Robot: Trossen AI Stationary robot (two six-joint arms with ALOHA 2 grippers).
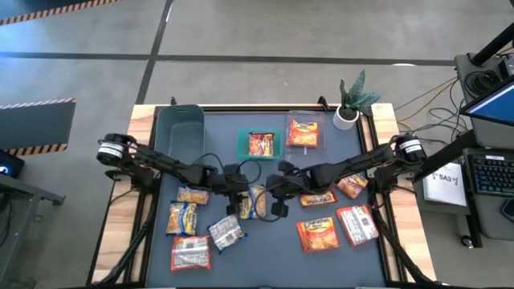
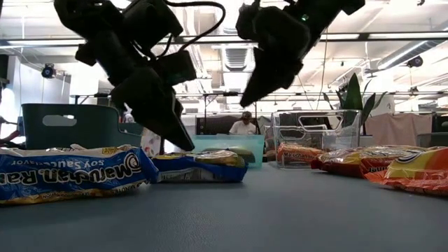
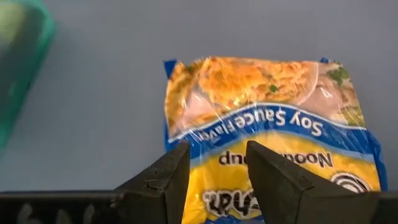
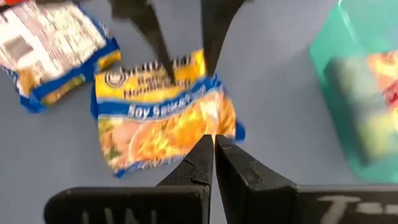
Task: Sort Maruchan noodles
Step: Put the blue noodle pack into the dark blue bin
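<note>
High cam looks straight down on the whole dark blue-grey table top [image 1: 265, 269]. Low cam sits at table level, facing across into the room. Both wrist cams sit close over the same yellow-and-blue plastic soy sauce noodle packet [image 3: 267, 130] [image 4: 165, 115], from opposite ends.

Count, high view: yellow-and-blue packets [image 1: 181, 217] – 3; white-and-blue packet – 1; orange-red packets [image 1: 318, 234] – 5, two of them inside bins; red-and-white packets [image 1: 356, 225] – 2. Bins [image 1: 181, 132] – 3. Potted plant [image 1: 352, 103] – 1.
</note>
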